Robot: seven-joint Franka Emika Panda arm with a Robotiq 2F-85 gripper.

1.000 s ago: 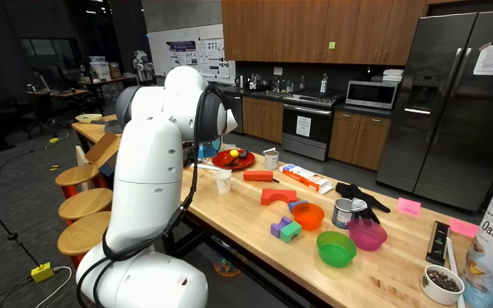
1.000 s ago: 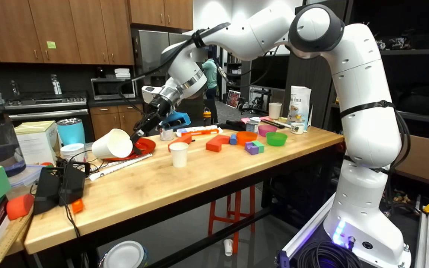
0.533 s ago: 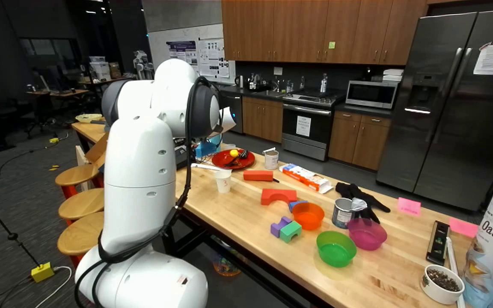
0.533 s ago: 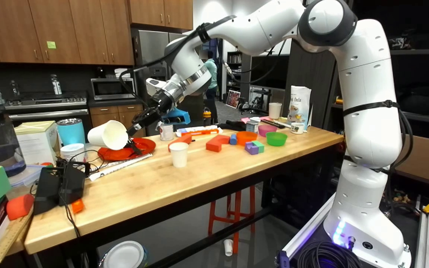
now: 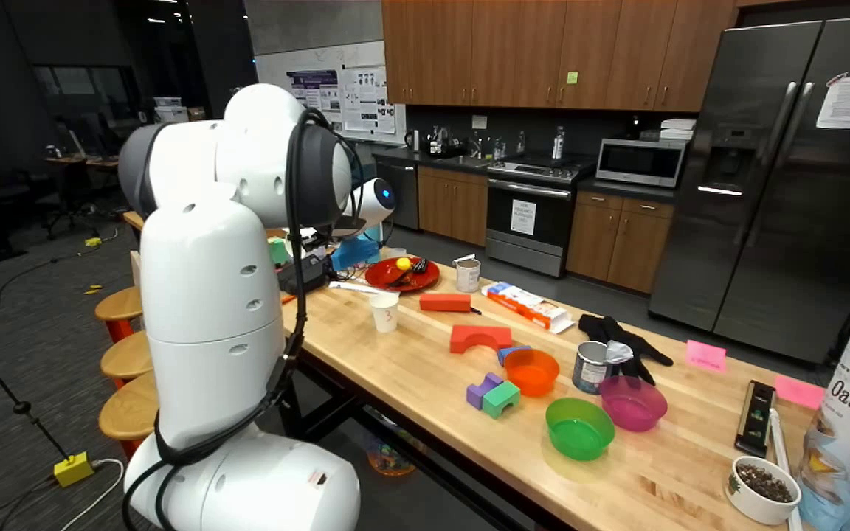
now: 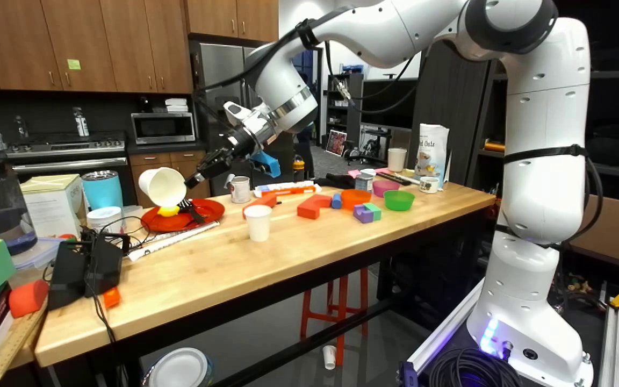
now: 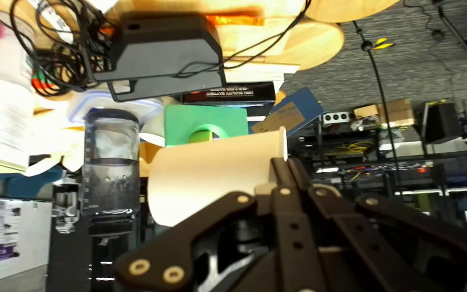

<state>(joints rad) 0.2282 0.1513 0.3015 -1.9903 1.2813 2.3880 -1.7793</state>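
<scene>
The black two-fingered gripper [image 7: 285, 162] is pressed together on the rim of a large white tapered cup [image 6: 163, 186], pinching its thin wall. The cup hangs above the wooden tabletop [image 6: 223, 279], tilted onto its side: in an exterior view its open mouth faces right and slightly down, and in the wrist view its base points away from the gripper. Below it in that exterior view lies a round red plate [image 6: 212, 208] with a small rounded yellow object [image 6: 168, 211] and black utensils [image 6: 185, 205] on it.

Near the plate, a smaller upright white cup [image 5: 385, 316] bears a red 3. A red rectangular block [image 5: 445, 302] lies between the plate and a red arch-shaped block [image 5: 480, 338], with a labelled white can [image 5: 468, 276] and a long white and orange cardboard box [image 5: 528, 304] behind. Farther along, a small blue block [image 6: 336, 201] sits just beside a translucent orange bowl [image 5: 532, 385]; a purple notched block [image 5: 478, 396] touches a green arched block [image 5: 501, 400]; a translucent green bowl [image 5: 580, 446] and a translucent pink bowl [image 5: 635, 420] stand by a metal can [image 5: 589, 369] and a black fabric glove [image 5: 600, 329]. Beyond them are a small white bowl [image 5: 750, 509] of dark bits and a tall printed oats bag [image 5: 838, 450]. In the wrist view, a large green block [image 7: 176, 121] and a clear cylindrical jar [image 7: 112, 178] show past the cup
</scene>
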